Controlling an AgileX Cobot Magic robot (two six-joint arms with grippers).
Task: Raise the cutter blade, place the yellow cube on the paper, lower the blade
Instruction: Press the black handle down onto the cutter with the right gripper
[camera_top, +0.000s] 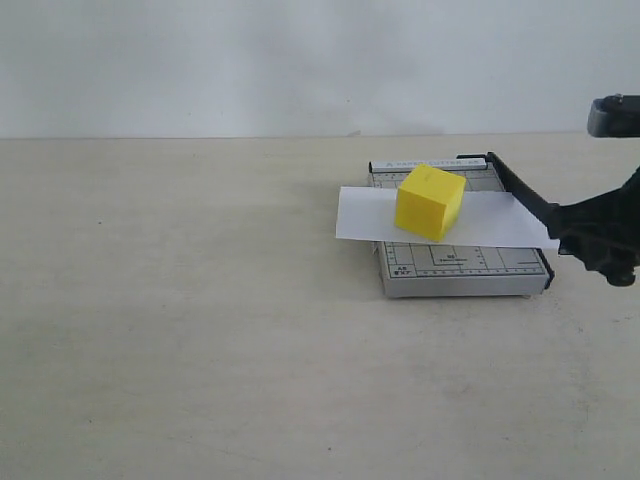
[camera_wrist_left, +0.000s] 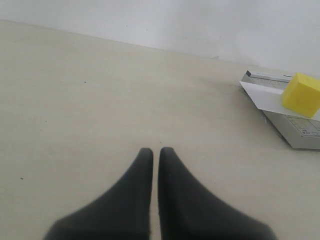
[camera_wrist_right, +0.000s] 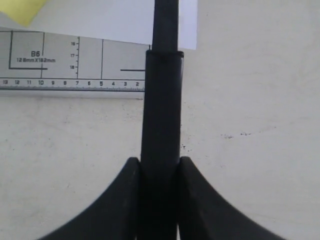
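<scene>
The yellow cube (camera_top: 430, 201) sits on the white paper (camera_top: 365, 214), which lies across the grey cutter base (camera_top: 460, 270). The cutter blade (camera_top: 520, 195) runs along the base's right side, its handle end lifted a little above the base. My right gripper (camera_top: 590, 235) is shut on the thick handle (camera_wrist_right: 161, 125), one finger on each side. In the right wrist view the paper (camera_wrist_right: 100, 20) and a corner of the cube (camera_wrist_right: 20, 10) show beyond the base's ruler. My left gripper (camera_wrist_left: 155, 152) is shut on nothing, over bare table; the cube (camera_wrist_left: 301, 94) and base (camera_wrist_left: 300, 132) are far to its side.
A pale wall (camera_top: 300, 60) stands behind the beige table (camera_top: 180, 320). Part of the right arm (camera_top: 614, 115) shows at the exterior view's right edge.
</scene>
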